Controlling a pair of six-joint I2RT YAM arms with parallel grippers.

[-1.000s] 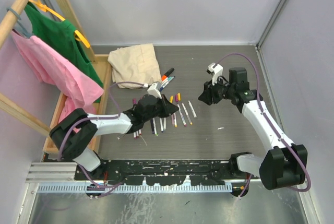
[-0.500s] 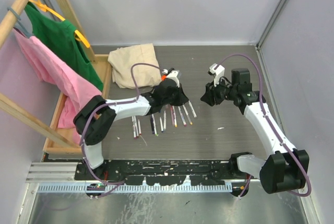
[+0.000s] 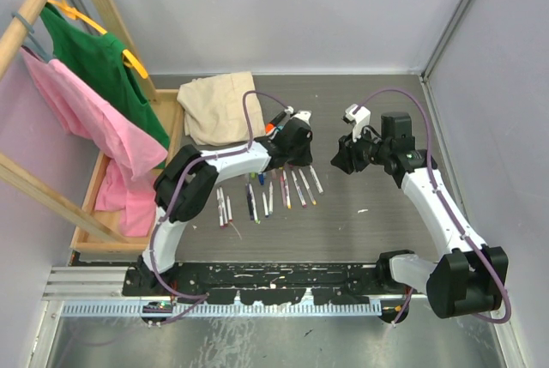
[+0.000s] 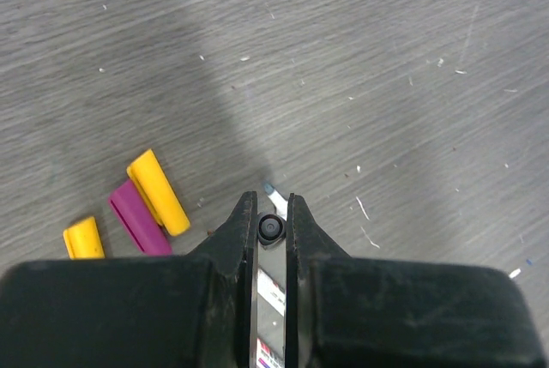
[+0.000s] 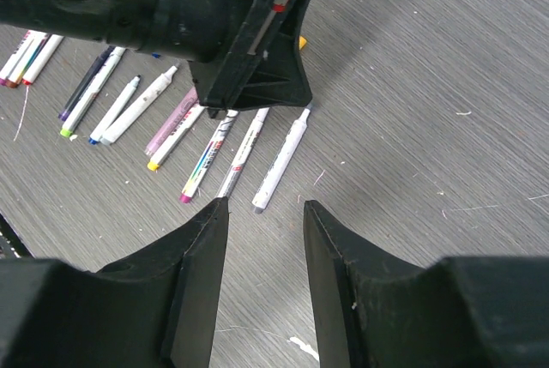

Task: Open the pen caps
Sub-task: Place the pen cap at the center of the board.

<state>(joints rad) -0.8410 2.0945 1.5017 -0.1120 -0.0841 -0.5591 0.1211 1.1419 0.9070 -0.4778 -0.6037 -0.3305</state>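
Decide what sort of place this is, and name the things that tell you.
Probably a robot test cell: plain grey walls box in a table, two arms are bolted to a rail at its near edge, and pens lie in a row near a wooden rack of shirts.

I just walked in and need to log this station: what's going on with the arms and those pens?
The left gripper is shut on a small dark pen cap, holding it low over the table beside the row of pens. A yellow cap that looks loose lies nearby, next to a purple cap partly hidden by the gripper. The right gripper is open and empty, hovering close by and touching nothing.
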